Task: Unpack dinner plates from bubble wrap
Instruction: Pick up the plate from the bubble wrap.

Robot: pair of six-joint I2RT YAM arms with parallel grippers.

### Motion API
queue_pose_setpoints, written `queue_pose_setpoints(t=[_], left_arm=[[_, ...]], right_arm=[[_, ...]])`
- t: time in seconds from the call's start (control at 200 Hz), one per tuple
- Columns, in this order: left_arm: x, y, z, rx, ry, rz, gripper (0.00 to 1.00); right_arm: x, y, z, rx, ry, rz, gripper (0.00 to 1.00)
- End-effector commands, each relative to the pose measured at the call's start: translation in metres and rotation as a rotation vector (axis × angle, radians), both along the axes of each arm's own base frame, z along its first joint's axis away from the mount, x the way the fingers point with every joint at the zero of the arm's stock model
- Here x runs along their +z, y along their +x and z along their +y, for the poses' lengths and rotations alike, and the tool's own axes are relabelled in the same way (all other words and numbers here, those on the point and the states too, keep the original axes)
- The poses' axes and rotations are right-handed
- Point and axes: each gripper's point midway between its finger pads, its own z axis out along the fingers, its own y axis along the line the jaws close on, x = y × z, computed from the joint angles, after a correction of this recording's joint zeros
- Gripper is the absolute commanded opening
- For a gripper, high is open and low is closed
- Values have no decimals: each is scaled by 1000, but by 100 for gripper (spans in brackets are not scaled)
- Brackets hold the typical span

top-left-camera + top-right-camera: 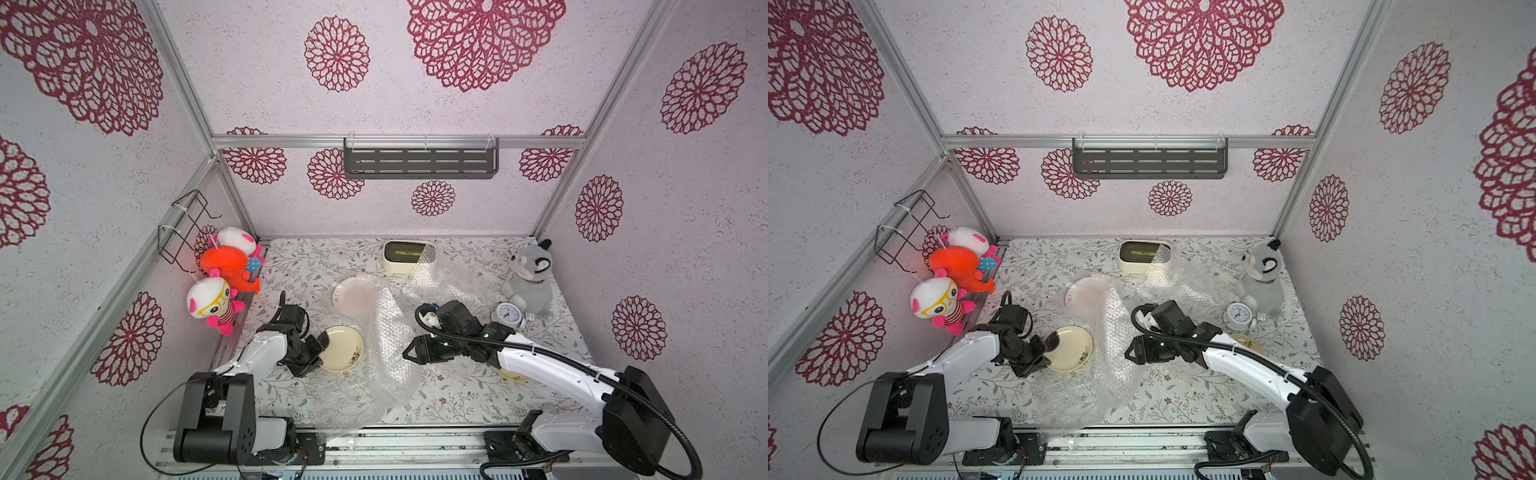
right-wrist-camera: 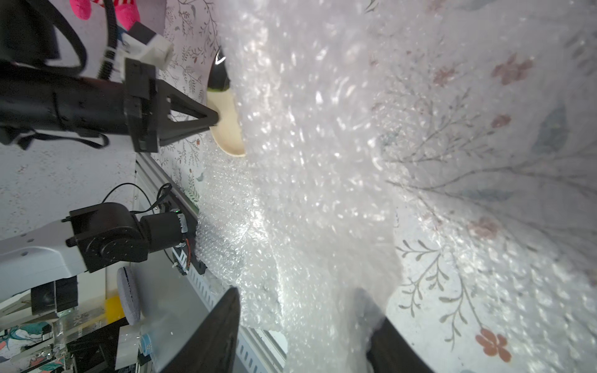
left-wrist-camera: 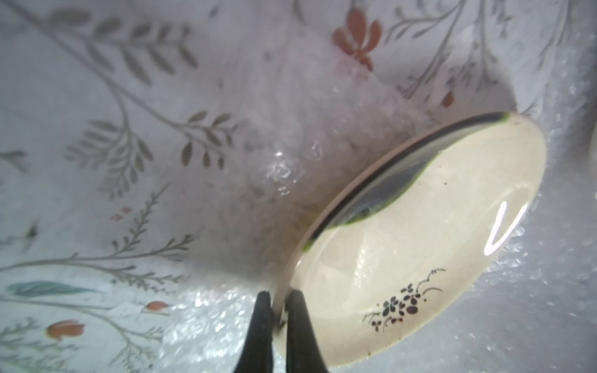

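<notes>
A cream dinner plate [image 1: 345, 351] [image 1: 1071, 349] with a small dark flower motif sits front left on a clear sheet. My left gripper [image 1: 325, 341] [image 3: 279, 298] is shut on its rim, one finger on each face of the plate [image 3: 420, 245]. A big crumpled bubble wrap sheet [image 1: 388, 345] [image 2: 307, 161] rises in the middle. My right gripper [image 1: 409, 353] [image 2: 297, 303] stands open at its right side, with wrap between the fingers. A second plate [image 1: 353, 293] lies behind under wrap. A third cream plate [image 1: 1250, 343] peeks from under the right arm.
More bubble wrap [image 1: 440, 278] lies at the back, touching a cream box with a dark green top [image 1: 409, 257]. A small white alarm clock [image 1: 507, 312] and a grey plush [image 1: 528, 282] stand back right. Plush toys [image 1: 224, 282] hang on the left wall.
</notes>
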Motion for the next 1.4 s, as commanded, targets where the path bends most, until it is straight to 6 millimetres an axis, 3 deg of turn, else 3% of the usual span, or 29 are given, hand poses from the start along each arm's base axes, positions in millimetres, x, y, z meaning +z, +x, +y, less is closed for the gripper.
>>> queue_pose_setpoints(t=[0.0,0.21,0.28,0.42,0.51,0.665,0.811,0.971,1.116,1.276,1.396], left_arm=[[-11,3,34,-25,158,70,0],[-6,18,50,-33,193,83,0],[-4,21,57,-38,212,90,0],[7,27,73,-49,260,86,0],[15,30,82,-62,297,82,0],[29,40,93,-63,334,49,0],[34,48,100,-48,331,36,0],[41,54,107,-34,327,16,0],[51,62,108,-23,308,-24,0],[51,64,106,-26,291,-23,0],[46,60,108,-27,301,-7,0]], right_arm=[[-6,4,3,12,-1,15,51],[-12,3,0,1,-17,31,38],[-11,1,5,14,-2,34,38],[-3,-9,17,74,25,33,51],[1,-9,11,71,0,11,59],[6,3,-8,40,-65,-29,63],[19,16,-4,41,-97,-62,63],[35,37,23,35,-24,-76,62],[42,48,66,86,55,-65,60],[38,42,125,212,123,0,57],[27,34,157,268,180,63,52]])
